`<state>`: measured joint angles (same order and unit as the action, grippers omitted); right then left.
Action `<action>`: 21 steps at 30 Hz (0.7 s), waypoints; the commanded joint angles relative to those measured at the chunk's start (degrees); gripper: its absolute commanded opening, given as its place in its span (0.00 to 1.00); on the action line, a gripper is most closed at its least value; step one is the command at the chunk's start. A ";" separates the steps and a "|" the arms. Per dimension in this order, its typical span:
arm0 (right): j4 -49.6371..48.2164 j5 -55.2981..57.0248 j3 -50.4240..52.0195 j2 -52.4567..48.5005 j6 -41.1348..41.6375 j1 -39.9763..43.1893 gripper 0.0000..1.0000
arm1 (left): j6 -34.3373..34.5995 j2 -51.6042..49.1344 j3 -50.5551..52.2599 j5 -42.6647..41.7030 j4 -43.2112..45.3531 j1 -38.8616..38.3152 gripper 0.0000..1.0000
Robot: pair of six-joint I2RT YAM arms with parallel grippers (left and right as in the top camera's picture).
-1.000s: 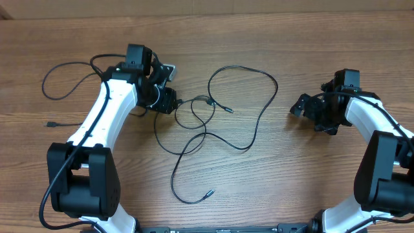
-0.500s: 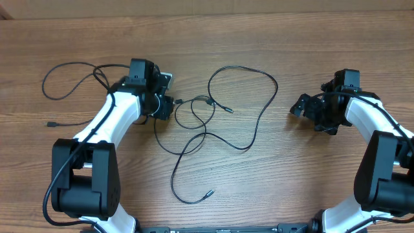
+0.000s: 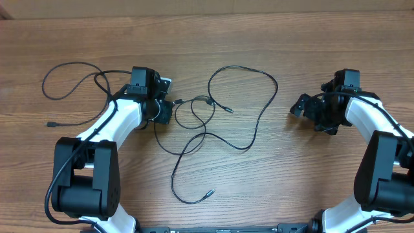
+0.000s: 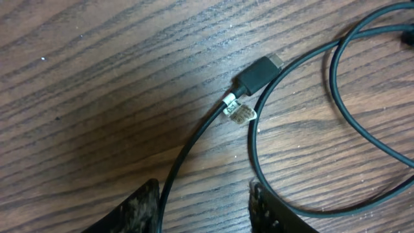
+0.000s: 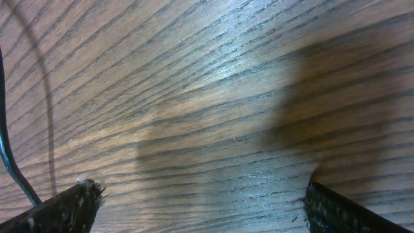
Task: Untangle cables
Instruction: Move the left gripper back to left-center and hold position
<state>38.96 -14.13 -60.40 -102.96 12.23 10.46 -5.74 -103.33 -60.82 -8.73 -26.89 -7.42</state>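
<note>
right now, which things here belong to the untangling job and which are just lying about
Job:
- tangled black cables mid-table
- looped cable at far left
- tagged plug end
- left gripper, open, astride that plug's cable
- right gripper, open, off to the side

Just there:
- wooden table
- thick wire at the left arm's base

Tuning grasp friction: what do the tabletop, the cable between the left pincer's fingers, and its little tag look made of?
Tabletop: wood or wood-look laminate, with brown grain lines and a slight sheen under the light.
Cable: black rubber or plastic jacket, smooth and matte, curving freely.
Tag: probably paper or thin film, white with faint print, crinkled.
</note>
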 commanded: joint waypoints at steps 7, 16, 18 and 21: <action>-0.28 0.61 0.35 1.27 -0.02 0.11 1.00 | 1.09 -0.50 0.68 0.39 1.46 -0.11 0.44; -0.28 0.61 0.35 1.27 -0.02 0.11 1.00 | 1.07 -0.50 0.68 0.39 1.68 -0.11 0.41; -0.28 0.61 0.35 1.27 -0.02 0.11 1.00 | 1.07 -0.50 0.68 0.50 1.70 -0.11 0.41; -0.28 0.61 0.35 1.27 -0.02 0.11 1.00 | 1.11 -0.52 0.68 1.77 1.70 -0.11 0.41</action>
<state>38.96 -14.13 -60.40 -102.96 12.21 10.48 -5.65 -103.33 -60.66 -8.47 -25.45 -7.42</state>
